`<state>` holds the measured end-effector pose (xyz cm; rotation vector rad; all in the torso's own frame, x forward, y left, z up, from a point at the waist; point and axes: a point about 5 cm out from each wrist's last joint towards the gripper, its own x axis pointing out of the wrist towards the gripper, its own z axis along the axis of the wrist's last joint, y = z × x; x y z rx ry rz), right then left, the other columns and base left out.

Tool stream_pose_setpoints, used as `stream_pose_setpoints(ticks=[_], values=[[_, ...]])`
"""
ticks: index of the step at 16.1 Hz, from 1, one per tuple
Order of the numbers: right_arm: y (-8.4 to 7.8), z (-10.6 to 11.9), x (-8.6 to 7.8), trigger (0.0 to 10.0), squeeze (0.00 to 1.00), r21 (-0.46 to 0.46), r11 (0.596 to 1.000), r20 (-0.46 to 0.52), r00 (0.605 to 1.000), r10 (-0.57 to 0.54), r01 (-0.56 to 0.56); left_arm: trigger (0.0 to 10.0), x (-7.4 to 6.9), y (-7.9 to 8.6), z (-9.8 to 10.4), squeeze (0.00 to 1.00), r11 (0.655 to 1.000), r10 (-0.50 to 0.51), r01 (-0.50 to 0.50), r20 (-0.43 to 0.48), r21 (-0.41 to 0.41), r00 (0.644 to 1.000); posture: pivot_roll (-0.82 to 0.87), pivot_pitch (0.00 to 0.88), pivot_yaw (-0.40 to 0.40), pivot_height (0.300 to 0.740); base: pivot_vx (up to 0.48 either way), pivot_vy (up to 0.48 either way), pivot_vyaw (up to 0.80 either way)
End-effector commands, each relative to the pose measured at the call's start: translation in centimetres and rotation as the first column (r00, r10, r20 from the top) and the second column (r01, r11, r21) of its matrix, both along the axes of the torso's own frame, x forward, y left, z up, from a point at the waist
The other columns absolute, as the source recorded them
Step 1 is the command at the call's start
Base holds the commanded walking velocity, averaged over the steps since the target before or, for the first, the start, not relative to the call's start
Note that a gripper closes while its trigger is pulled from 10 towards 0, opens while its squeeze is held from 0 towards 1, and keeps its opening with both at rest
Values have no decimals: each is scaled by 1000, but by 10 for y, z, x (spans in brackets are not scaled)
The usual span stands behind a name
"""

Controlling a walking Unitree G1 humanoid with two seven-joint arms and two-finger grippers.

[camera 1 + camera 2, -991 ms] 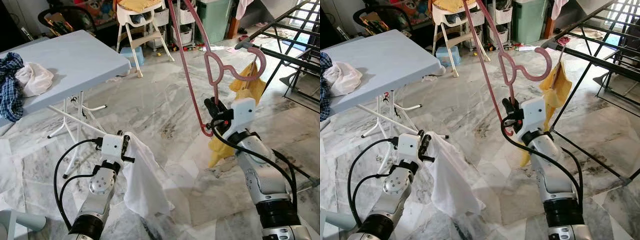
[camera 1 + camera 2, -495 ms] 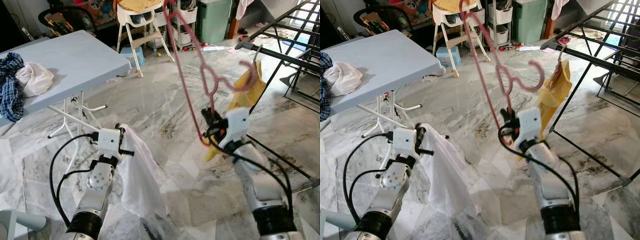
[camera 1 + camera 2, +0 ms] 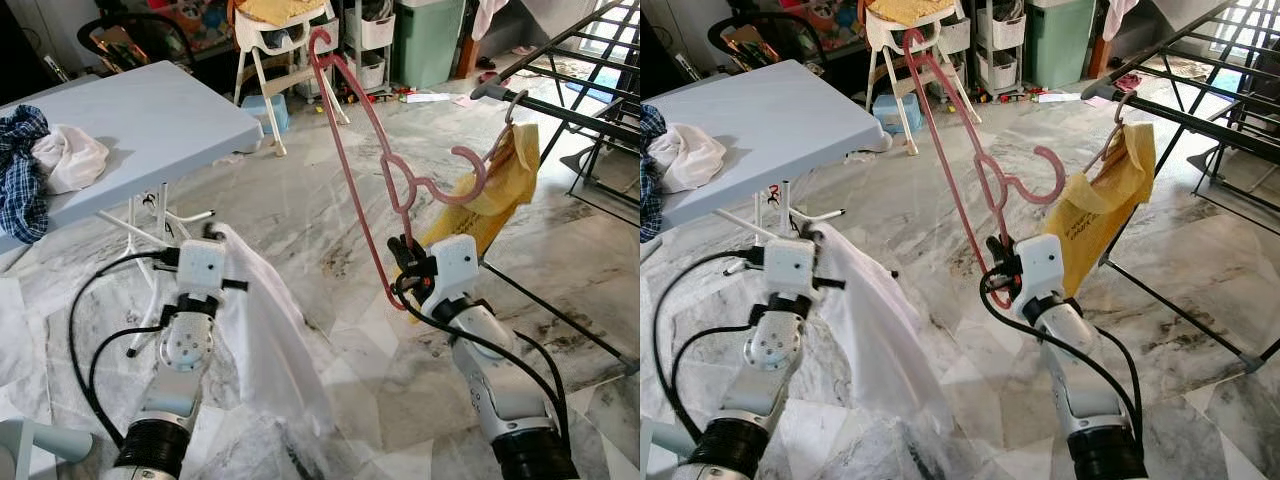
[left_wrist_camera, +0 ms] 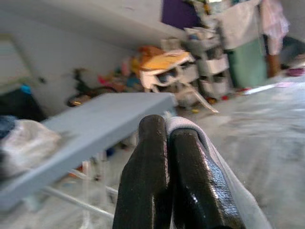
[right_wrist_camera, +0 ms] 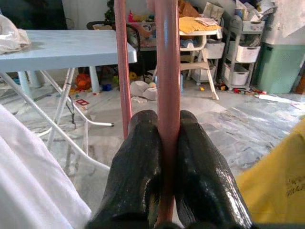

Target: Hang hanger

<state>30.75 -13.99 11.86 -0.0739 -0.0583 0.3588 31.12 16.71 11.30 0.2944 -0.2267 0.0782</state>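
A pink plastic hanger (image 3: 385, 190) is clamped low between the right gripper (image 3: 405, 262) fingers, near the black drying rack (image 3: 560, 105); a white cloth (image 3: 265, 340) is pinched by the left gripper (image 3: 222, 268)

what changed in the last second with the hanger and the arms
The right gripper, still shut on the pink hanger, has drawn back from the black drying rack, so the hanger's hook now sits lower and left of the rail and the yellow cloth. The left gripper rose slightly, still clamping the white garment. Nothing was released; the table looks unchanged.
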Motion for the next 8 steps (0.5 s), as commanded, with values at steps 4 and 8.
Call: stream_pose_setpoints(ticks=[4, 8], values=[[3, -4, -3, 0, 0, -18, 1000, -8, 1000, 5, -5, 0, -7, 17, -4, 0, 990, 141, -140, -14, 28, 990, -115, 0, 94, 740, 0, 0, 0], [1, -4, -1, 0, 0, -37, 999, -6, 1000, -1, 1, 0, -6, 11, -8, 0, 992, 124, -126, -54, -33, 991, -119, 0, 89, 740, 0, 0, 0]])
